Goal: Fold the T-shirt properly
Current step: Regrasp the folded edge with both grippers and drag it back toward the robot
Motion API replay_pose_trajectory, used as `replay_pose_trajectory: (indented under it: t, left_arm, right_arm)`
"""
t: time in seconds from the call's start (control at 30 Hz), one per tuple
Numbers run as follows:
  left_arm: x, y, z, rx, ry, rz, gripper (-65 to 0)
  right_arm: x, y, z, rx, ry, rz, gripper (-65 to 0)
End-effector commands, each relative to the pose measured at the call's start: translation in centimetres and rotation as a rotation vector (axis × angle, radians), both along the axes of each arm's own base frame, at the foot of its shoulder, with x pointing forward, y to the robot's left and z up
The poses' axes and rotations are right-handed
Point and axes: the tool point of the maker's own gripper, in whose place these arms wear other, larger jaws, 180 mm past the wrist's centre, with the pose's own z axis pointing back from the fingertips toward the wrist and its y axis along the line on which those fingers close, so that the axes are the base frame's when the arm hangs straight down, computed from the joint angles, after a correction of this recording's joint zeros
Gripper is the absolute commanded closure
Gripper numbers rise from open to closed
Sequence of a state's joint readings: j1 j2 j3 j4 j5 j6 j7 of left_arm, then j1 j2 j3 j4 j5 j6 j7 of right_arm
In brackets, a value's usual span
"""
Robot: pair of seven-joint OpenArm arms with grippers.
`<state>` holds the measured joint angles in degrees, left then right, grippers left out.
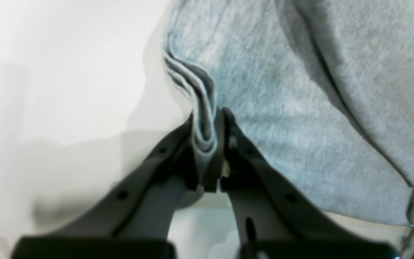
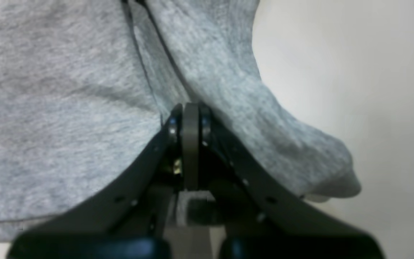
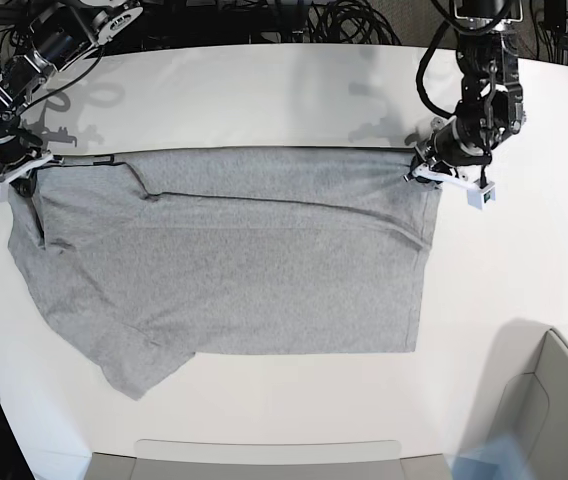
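The heather-grey T-shirt (image 3: 234, 270) lies spread on the white table (image 3: 264, 90), plain side up, with no lettering in sight. Its far edge runs taut between my two grippers, and a sleeve (image 3: 134, 370) sticks out at the near left. My left gripper (image 3: 426, 170) is shut on the far right corner. In the left wrist view the gripper (image 1: 208, 118) pinches several bunched layers of the shirt (image 1: 282, 108). My right gripper (image 3: 24, 178) is shut on the far left corner. In the right wrist view the gripper (image 2: 191, 108) is closed against a fold of the shirt (image 2: 67, 108).
A grey bin (image 3: 554, 400) stands at the near right corner. A grey tray edge (image 3: 264, 455) runs along the front. Black cables (image 3: 344, 20) lie behind the table's far edge. Bare white table shows to the right of the shirt and beyond it.
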<state>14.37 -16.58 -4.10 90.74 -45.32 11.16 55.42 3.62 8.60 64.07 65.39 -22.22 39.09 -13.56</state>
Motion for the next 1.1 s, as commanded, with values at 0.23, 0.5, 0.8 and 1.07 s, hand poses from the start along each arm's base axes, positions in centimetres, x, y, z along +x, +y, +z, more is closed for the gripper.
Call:
replay_pose_trajectory:
  t: [0.23,0.5,0.8,1.07]
  left_arm:
    - [-10.7,3.8,-0.3,0.1,0.208,0.051,0.0]
    - [-12.3,5.1,0.3,0.145,0.225,0.038,0.0]
    - [-11.2,3.9,2.1,0.119,0.196,-0.006,-3.1]
    - [-9.7,2.7,5.4,0.139,0.091,-0.057,-28.3]
  right_arm:
    - [-8.8,-3.0,-3.3,-0.02,0.235,-0.11,0.0]
    - [-8.6,1.1,-2.0,-0.051,0.113,-0.083,0.0]
    - [-7.3,2.3,0.3,-0.087,0.033,-0.083,0.0]
    - [-5.7,1.3,3.8,-0.167,-0.038,-0.085,-16.5]
